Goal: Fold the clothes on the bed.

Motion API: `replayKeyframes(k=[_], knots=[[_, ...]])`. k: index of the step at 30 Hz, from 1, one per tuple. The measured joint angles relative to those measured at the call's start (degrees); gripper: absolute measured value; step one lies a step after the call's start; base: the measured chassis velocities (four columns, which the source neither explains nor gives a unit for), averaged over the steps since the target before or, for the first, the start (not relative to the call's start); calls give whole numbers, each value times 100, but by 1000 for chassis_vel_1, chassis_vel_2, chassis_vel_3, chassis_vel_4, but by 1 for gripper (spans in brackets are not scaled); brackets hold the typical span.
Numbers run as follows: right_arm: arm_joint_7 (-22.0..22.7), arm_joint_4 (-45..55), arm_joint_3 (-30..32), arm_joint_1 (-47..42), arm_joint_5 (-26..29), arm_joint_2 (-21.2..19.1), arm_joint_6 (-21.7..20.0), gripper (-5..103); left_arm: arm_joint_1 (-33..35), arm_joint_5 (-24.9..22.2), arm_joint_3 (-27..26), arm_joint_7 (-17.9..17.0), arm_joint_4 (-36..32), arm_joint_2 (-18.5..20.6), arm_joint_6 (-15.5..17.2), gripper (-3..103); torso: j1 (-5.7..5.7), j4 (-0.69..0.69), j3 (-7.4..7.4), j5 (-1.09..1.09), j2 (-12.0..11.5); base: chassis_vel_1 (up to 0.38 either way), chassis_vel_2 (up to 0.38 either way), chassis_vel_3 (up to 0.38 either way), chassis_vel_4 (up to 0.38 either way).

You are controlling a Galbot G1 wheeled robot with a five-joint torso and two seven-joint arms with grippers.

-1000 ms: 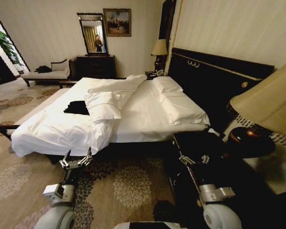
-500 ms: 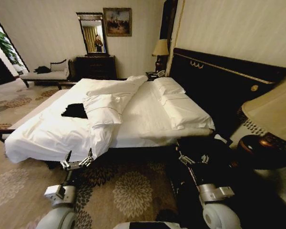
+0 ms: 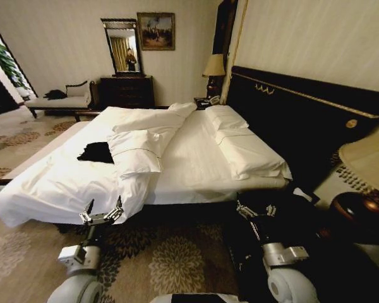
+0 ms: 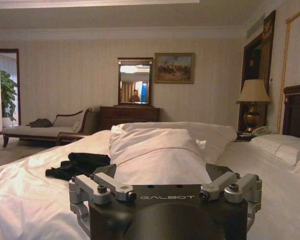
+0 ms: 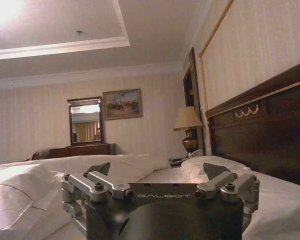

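Note:
The clothes (image 3: 96, 152), a small crumpled black garment, lie on the left half of the bed (image 3: 189, 170), on the white duvet beside a pillow (image 3: 136, 150). In the left wrist view the clothes (image 4: 78, 165) lie ahead of the fingers, well apart from them. My left gripper (image 3: 103, 212) is open and empty, low in front of the bed's near edge. My right gripper (image 3: 253, 210) is also open and empty, held before the bed's near right corner. The wrist views show the left gripper (image 4: 165, 186) and the right gripper (image 5: 157, 175) with their fingers spread wide.
A tall dark headboard (image 3: 303, 117) runs along the right. A lamp shade (image 3: 370, 165) and dark nightstand (image 3: 360, 218) stand close on my right. A chaise longue (image 3: 60, 101), dresser with mirror (image 3: 127, 90) and bedside lamp (image 3: 213, 66) stand beyond the bed. Patterned carpet (image 3: 170, 252) lies below.
The whole head view has shifted: the camera has moved, and the bed now looks a little nearer with the near lamp farther right. Both grippers hold the same open pose.

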Motion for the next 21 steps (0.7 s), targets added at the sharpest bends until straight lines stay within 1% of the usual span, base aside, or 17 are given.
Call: replayKeyframes(k=[10,21], knots=[[-7,-6,-9,27,2,19,0,100,7,6,-8,69,-5,-5,-46,100,1,0,0,0,0,-147,147,158,-140],[-13,-27,-7,43,20,21,0,100,-36,-115,-41,391,37,27,-241,100,0,0,0,0,0,-144,147,142,-150]])
